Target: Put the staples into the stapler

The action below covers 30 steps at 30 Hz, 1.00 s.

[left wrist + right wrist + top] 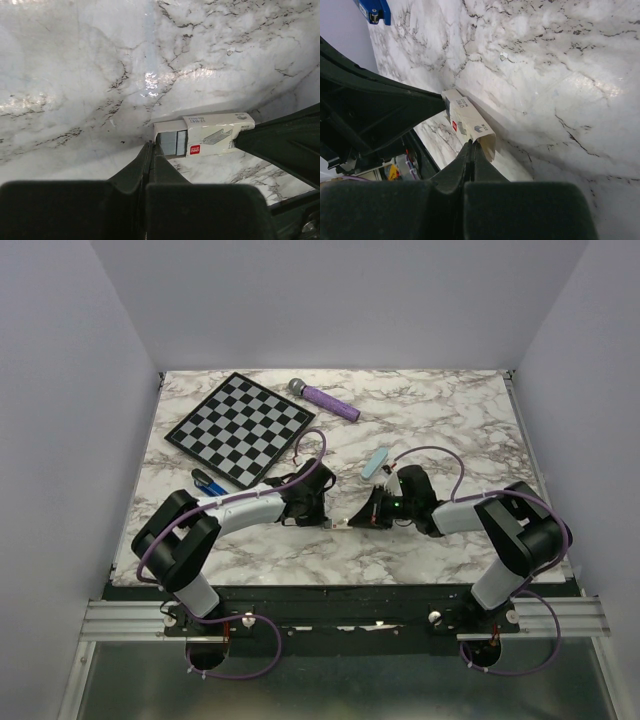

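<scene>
A small white staple box (pixel 212 134) with a red logo lies on the marble table, held between both arms. Its inner tray is slid partly out and shows grey staples (pixel 175 142). My left gripper (pixel 151 146) is shut, pinching the tray's end wall. My right gripper (pixel 473 144) is shut on the open end of the box sleeve (pixel 470 120). From above, the box (pixel 346 524) sits between the left gripper (pixel 328 520) and the right gripper (pixel 368 517). The dark blue stapler (pixel 208 483) lies on the table to the left, apart from both grippers, and shows also as the stapler (pixel 375 10).
A chessboard (pixel 240 427) lies at the back left, with a purple microphone (pixel 324 399) to the right of it. A pale blue flat bar (pixel 376 462) rests just behind the grippers. White walls close in the table on three sides.
</scene>
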{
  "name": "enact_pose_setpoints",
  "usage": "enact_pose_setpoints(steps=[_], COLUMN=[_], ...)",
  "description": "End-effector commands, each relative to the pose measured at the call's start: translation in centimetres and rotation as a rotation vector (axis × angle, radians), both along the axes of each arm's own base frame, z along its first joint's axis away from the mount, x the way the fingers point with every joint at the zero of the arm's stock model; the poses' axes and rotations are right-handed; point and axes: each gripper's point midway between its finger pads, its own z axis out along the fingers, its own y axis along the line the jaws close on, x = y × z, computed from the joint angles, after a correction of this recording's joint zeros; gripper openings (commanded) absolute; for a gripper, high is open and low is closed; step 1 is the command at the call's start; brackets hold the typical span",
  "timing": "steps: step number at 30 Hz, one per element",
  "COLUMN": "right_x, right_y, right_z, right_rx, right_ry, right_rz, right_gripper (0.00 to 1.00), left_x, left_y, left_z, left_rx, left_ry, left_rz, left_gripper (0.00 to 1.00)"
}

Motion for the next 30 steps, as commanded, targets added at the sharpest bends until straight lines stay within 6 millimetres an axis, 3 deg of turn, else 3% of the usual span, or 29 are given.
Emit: enact_pose_setpoints(steps=[1, 20, 22, 23, 26, 30], right_x=[-0.3, 0.0, 0.1, 0.1, 0.1, 0.2], right_y=[-0.8, -1.8, -1.7, -1.6, -1.7, -1.6], right_z=[-0.2, -0.5, -0.4, -0.4, -0.4, -0.3], right_rx=[-0.021, -0.070, -0.068, -0.068, -0.068, -0.064], right_ry=[-0.006, -0.017, -0.021, -0.021, -0.024, -0.026], right_rz=[0.002, 0.010, 0.016, 0.018, 0.020, 0.021], right_gripper=[0.01, 0.01, 0.01, 0.01, 0.01, 0.01], left_x=[0.4, 0.4, 0.5, 0.5, 0.5, 0.5], left_y=[1.4, 1.7, 1.1, 0.9, 0.3, -0.2], left_z=[0.7, 1.5, 2.2, 2.4, 2.9, 2.4], left_rx=[0.054, 0.037, -0.005, -0.021, -0.060, -0.069], left_ry=[-0.033, -0.048, -0.063, -0.065, -0.075, -0.056], left_rz=[0.023, 0.018, 0.020, 0.021, 0.020, 0.005], left_gripper=[0.00, 0.00, 0.09, 0.22, 0.41, 0.44])
